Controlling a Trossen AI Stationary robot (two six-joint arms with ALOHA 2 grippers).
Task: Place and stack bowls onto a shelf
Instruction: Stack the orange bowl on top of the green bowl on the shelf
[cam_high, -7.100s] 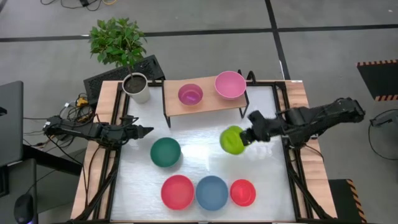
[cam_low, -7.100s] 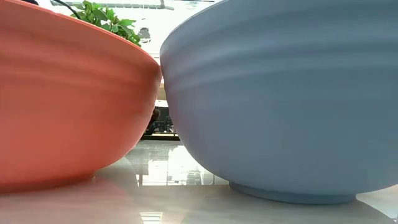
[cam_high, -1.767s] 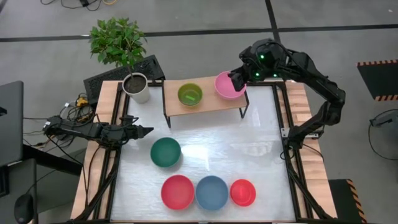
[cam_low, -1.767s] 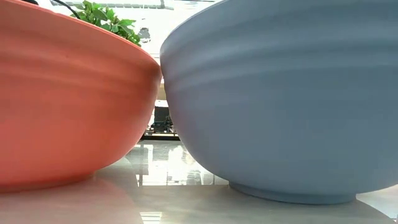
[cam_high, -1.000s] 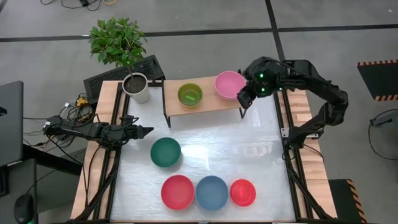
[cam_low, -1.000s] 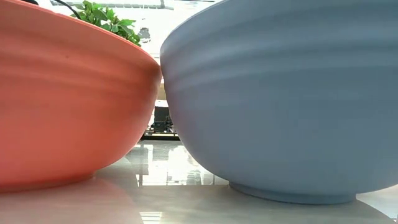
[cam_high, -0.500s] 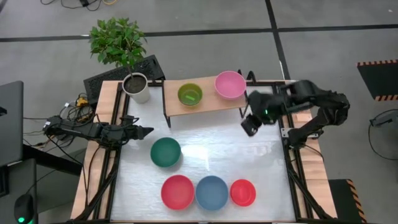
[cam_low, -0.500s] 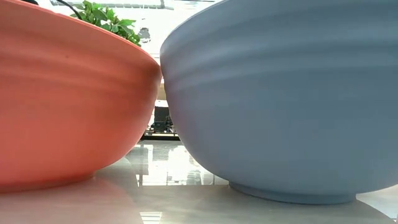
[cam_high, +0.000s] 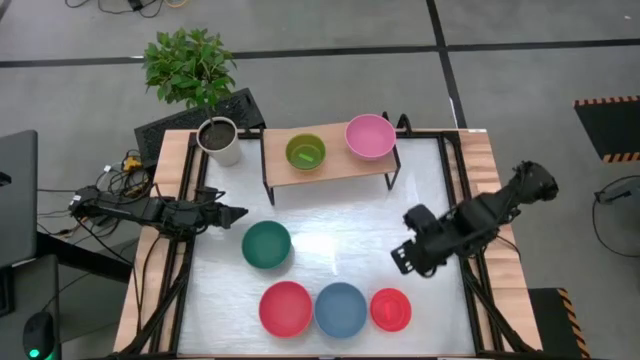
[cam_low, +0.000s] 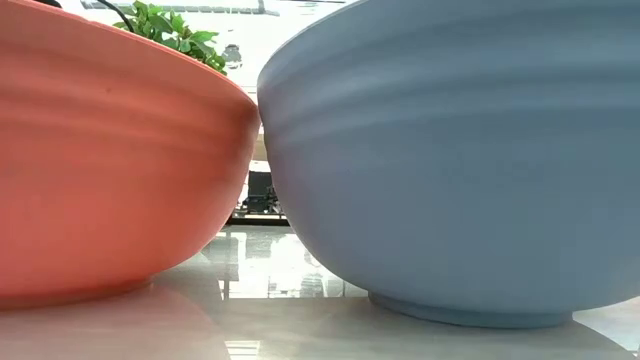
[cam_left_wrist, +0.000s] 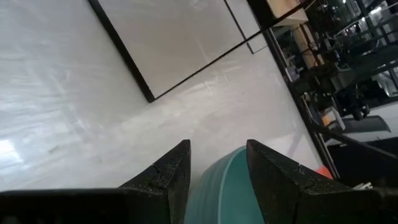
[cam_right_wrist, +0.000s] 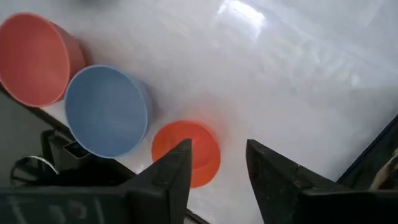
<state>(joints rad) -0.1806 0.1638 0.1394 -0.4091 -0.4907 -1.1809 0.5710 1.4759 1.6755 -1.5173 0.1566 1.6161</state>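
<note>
The shelf (cam_high: 335, 168) stands at the table's far side and carries a light green bowl (cam_high: 306, 152) and a pink bowl (cam_high: 370, 136). On the tabletop rest a dark green bowl (cam_high: 266, 244) and, along the near edge, a large red bowl (cam_high: 286, 308), a blue bowl (cam_high: 341, 309) and a small red bowl (cam_high: 390, 309). My right gripper (cam_high: 400, 258) hangs open and empty just beyond the small red bowl (cam_right_wrist: 186, 152). My left gripper (cam_high: 235, 212) waits open at the table's left, pointing at the dark green bowl (cam_left_wrist: 217, 183).
A white plant pot (cam_high: 219, 141) with a leafy plant stands left of the shelf, by a dark keyboard-like thing (cam_high: 180, 125). In the low view the large red bowl (cam_low: 100, 150) and the blue bowl (cam_low: 450, 150) block nearly everything. Bare tabletop (cam_high: 340, 235) lies between shelf and near bowls.
My right gripper has left the shelf's right end, by the pink bowl, and travelled toward the table's near edge. It now hangs close to the small red bowl. The light green bowl, earlier in my right gripper, now sits on the shelf; the bowls on the tabletop have kept their places.
</note>
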